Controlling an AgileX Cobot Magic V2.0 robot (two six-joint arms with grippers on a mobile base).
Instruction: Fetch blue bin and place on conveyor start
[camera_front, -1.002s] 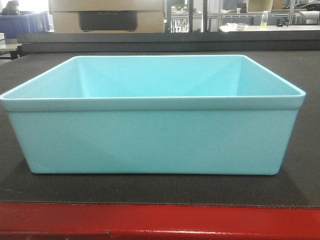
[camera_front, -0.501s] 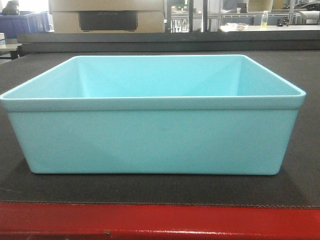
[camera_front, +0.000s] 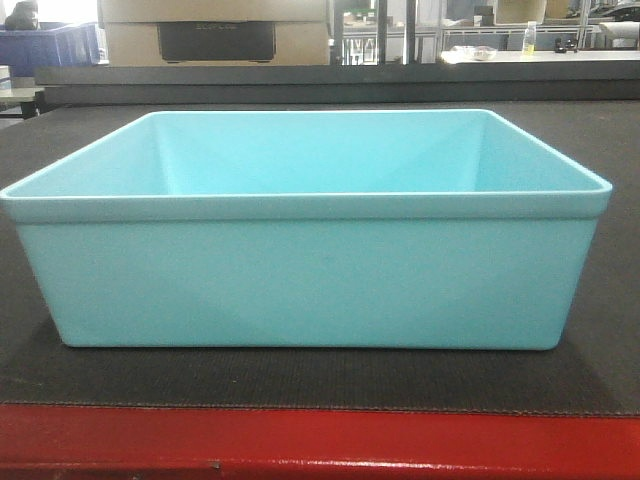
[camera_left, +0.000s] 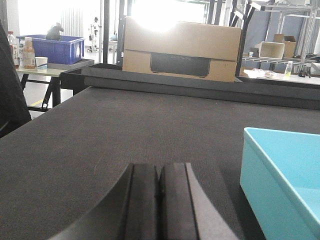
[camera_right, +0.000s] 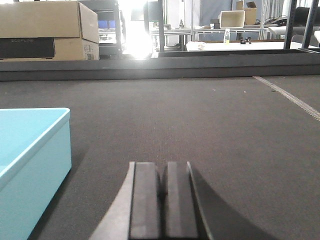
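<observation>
on textured dark belt, smooth aqua rectangular blue bin, rounded corners

Right claw closed, low over belt; blue bin left.

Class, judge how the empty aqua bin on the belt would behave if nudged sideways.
The blue bin is empty, so probably light. Its wide flat base suggests sliding rather than tipping. The textured conveyor start may grip it somewhat.
</observation>
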